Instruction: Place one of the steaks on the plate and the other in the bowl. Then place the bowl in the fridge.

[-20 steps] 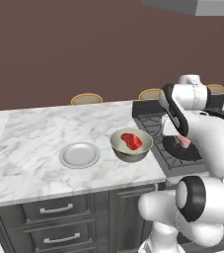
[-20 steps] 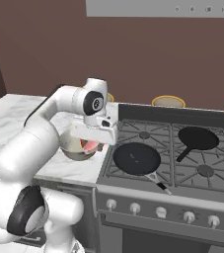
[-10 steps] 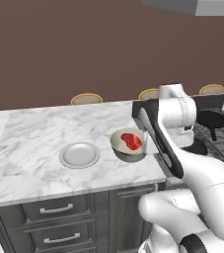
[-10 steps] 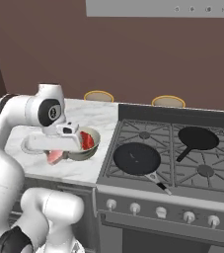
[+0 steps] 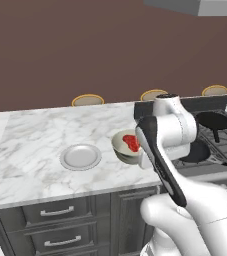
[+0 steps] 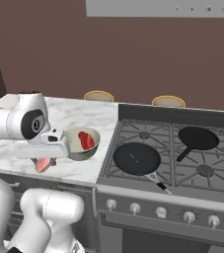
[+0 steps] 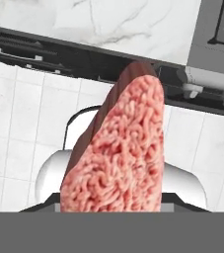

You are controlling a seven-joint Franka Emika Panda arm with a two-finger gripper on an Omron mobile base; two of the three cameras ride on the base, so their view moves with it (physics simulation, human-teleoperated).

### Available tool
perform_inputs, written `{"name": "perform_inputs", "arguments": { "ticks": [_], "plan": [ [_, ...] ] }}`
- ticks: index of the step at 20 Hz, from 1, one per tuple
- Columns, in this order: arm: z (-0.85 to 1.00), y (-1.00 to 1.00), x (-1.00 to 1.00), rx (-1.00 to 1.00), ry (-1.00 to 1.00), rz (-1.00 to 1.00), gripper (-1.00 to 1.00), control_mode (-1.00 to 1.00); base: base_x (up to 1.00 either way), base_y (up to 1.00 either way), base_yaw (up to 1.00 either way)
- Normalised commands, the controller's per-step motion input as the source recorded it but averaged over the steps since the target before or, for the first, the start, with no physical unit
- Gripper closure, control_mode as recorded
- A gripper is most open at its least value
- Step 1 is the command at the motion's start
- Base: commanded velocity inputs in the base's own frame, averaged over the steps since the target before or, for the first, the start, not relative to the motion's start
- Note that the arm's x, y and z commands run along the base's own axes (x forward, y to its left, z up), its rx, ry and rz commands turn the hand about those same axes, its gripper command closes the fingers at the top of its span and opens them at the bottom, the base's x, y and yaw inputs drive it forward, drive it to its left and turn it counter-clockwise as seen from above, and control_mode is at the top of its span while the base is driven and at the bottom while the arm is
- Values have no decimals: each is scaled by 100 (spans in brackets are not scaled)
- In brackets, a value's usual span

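Note:
A beige bowl [image 5: 121, 148] stands on the marble counter with the bright red steak [image 5: 131, 142] in it; the right base view also has the bowl [image 6: 72, 142] and the red steak [image 6: 86, 140]. To the bowl's left lies the grey plate [image 5: 80, 156], with nothing on it. My gripper [image 6: 43, 160] is shut on the paler pink steak [image 6: 43, 165], which hangs at the counter's front edge, beside the bowl. In the hand view the pink steak [image 7: 118, 148] stands on end and hides the fingertips; floor tiles lie below it. The fridge is out of view.
The stove [image 6: 172, 148] sits right of the bowl with two black pans [image 6: 136, 158] [image 6: 197, 138]. Yellow-rimmed discs [image 5: 87, 100] line the back of the counter. Dark drawers [image 5: 60, 212] run below the counter edge. My own arm [image 5: 165, 145] stands close to the bowl.
My arm has swung from over the stove to the left with the pink steak, past the bowl, down to the counter's front edge. The bowl, red steak and plate stayed put.

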Motion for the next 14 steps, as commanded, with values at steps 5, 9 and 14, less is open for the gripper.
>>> {"name": "perform_inputs", "arguments": {
  "ticks": [5,9,14],
  "plan": [
    [0,44,0,0,0,0,100,100,0,15,0],
    [0,0,0,0,0,0,100,100,0,79,0],
    [0,0,0,0,0,0,100,100,28,61,0]
  ]
}}
